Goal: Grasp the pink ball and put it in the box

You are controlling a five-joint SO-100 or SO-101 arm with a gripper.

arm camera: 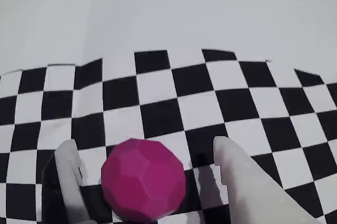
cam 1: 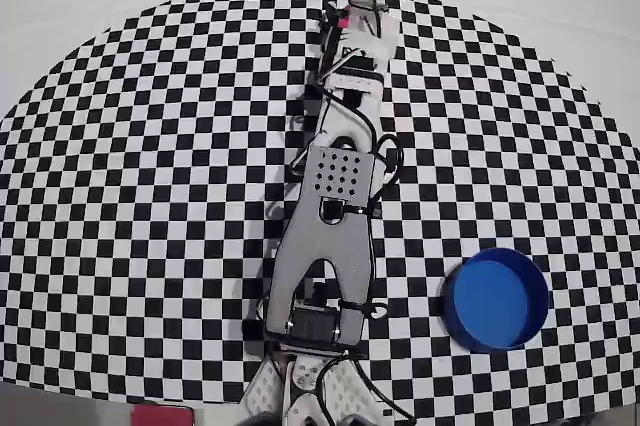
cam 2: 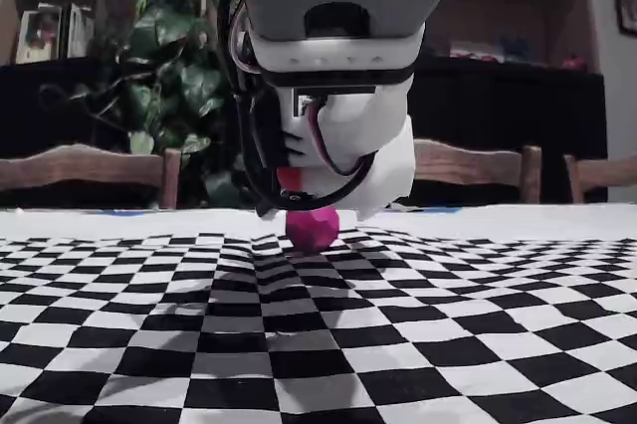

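A black-and-white checkered cloth (cam 1: 150,146) covers the table; chairs (cam 2: 85,170) and a leafy plant (cam 2: 169,56) stand behind. The faceted magenta pink ball (arm camera: 143,179) sits on the cloth between the gripper (arm camera: 152,174)'s parted fingers, ungrasped, far from the blue box (cam 1: 497,298).

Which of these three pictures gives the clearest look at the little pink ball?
The wrist view: the pink ball fills the lower middle, between the open gripper's two white fingers. The fixed view shows it small, on the checkered cloth under the arm. In the overhead view the arm covers it.
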